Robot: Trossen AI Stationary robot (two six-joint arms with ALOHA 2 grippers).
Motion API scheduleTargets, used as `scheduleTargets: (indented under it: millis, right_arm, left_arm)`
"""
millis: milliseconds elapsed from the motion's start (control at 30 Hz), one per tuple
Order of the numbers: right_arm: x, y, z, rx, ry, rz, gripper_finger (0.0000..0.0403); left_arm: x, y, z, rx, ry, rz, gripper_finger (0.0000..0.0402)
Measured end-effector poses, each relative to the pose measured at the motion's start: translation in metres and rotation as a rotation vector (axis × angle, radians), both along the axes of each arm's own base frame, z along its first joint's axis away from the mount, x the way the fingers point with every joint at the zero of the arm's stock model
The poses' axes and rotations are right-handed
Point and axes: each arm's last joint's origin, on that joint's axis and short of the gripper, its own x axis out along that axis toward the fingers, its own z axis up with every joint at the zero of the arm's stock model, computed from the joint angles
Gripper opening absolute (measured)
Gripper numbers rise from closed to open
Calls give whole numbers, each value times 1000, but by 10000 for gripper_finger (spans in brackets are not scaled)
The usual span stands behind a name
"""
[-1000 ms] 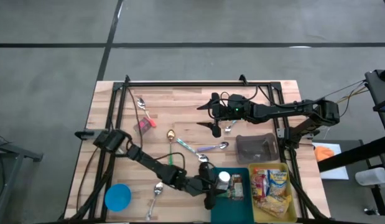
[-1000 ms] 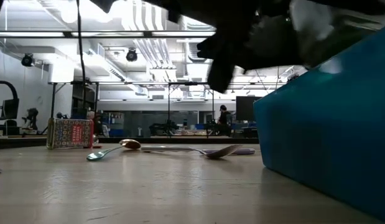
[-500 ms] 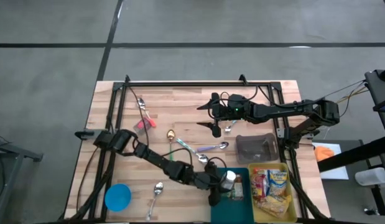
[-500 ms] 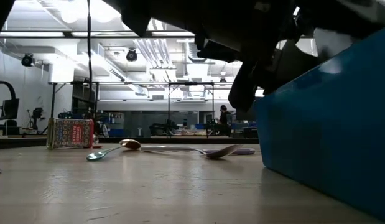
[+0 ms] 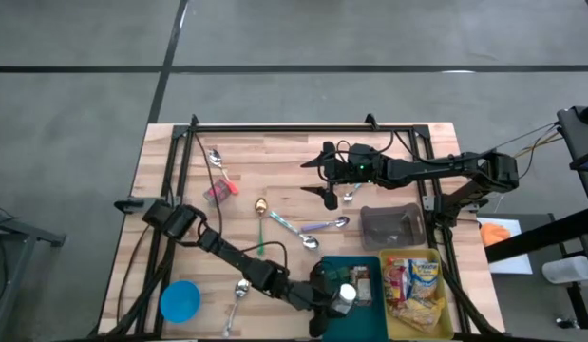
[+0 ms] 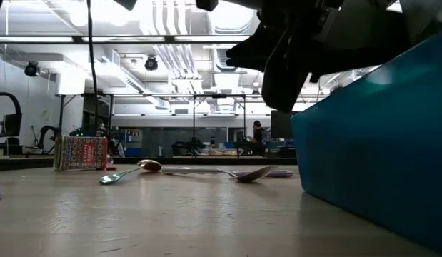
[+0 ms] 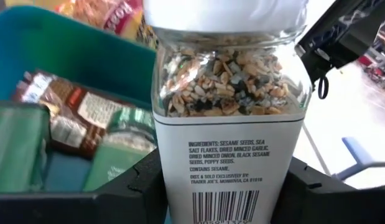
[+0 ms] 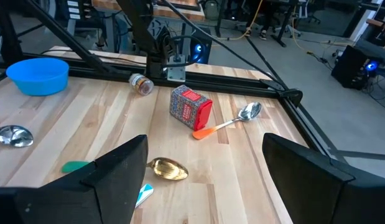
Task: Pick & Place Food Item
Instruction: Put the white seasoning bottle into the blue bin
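Left gripper (image 5: 339,296) shifted nearer over teal bin (image 5: 369,313), holding white-capped, probably clear, seasoning jar (image 7: 226,118)

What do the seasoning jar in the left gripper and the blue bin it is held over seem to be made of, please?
Seasoning jar: clear glass or hard plastic, since the seeds show through the wall; white cap, likely plastic; matte white printed label. The left gripper is shut on it.
Blue bin: apparently moulded plastic, an even teal colour with a soft sheen on its wall in the low view.
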Motion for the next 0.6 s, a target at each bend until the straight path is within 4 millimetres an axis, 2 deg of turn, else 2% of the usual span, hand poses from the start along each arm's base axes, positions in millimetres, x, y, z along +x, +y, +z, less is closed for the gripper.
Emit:
scheduleTargets:
  millis: [300,600]
  right_arm:
    - [0,0,0,0,0,0,315]
    - [0,0,0,0,1,0,315]
  left_arm:
    - [3,-6,-10,-17,10,3,183]
    - [2,-8,-13,-12,24,1,199]
